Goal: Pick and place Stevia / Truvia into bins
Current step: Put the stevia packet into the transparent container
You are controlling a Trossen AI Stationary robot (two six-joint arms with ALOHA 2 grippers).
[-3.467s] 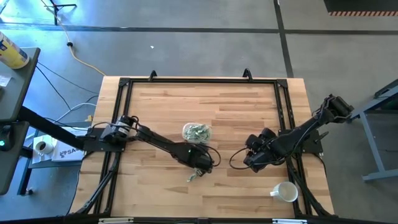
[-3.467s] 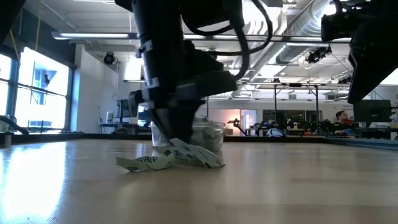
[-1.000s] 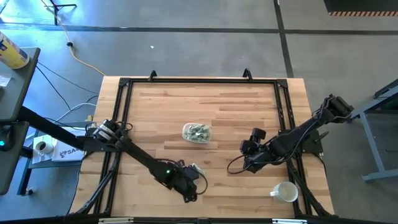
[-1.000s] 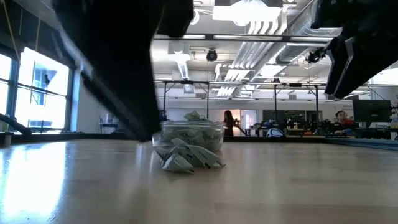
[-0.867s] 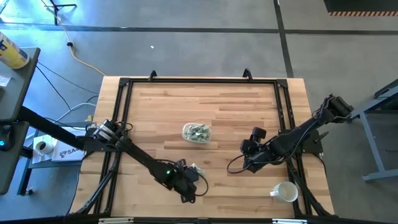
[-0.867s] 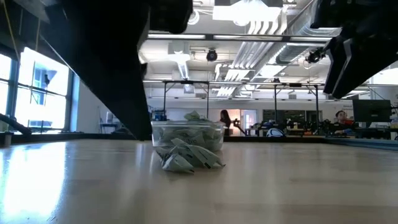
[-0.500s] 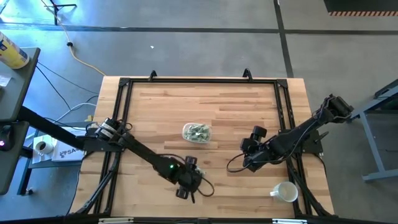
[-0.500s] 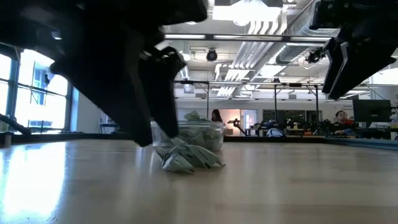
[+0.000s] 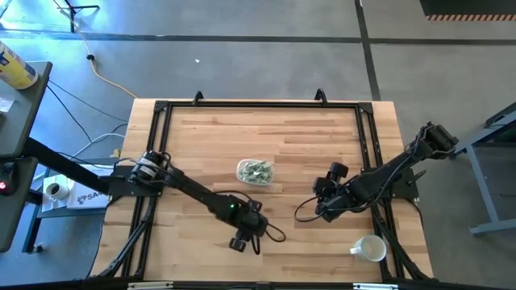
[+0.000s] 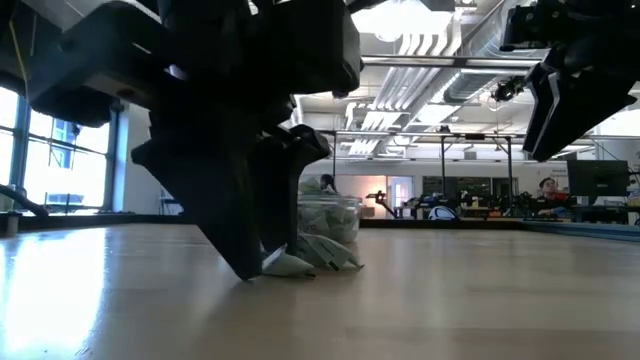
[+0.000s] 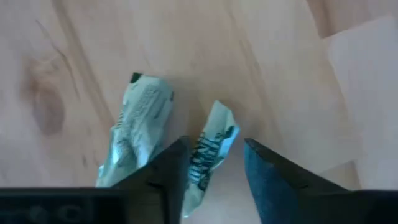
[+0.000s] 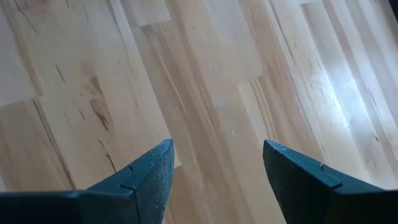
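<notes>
- Left wrist view: left pincer [image 11: 214,163] is down at the table [image 11: 81,50], partly spread around one Stevia packet [image 11: 211,146], not yet pinching.
- Risk: the neighbouring packet [image 11: 140,124] snags too.
- Bin [image 9: 255,171] sits well apart; right pincer [image 12: 214,165] hangs spread, empty.

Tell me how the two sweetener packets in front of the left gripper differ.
One packet lies between the fingers of the left gripper; the other packet lies outside them, beside one finger. The first looks narrower, with dark print along it; the second looks broader and more crumpled. Both are green and white paper, lying on the wooden table.
</notes>
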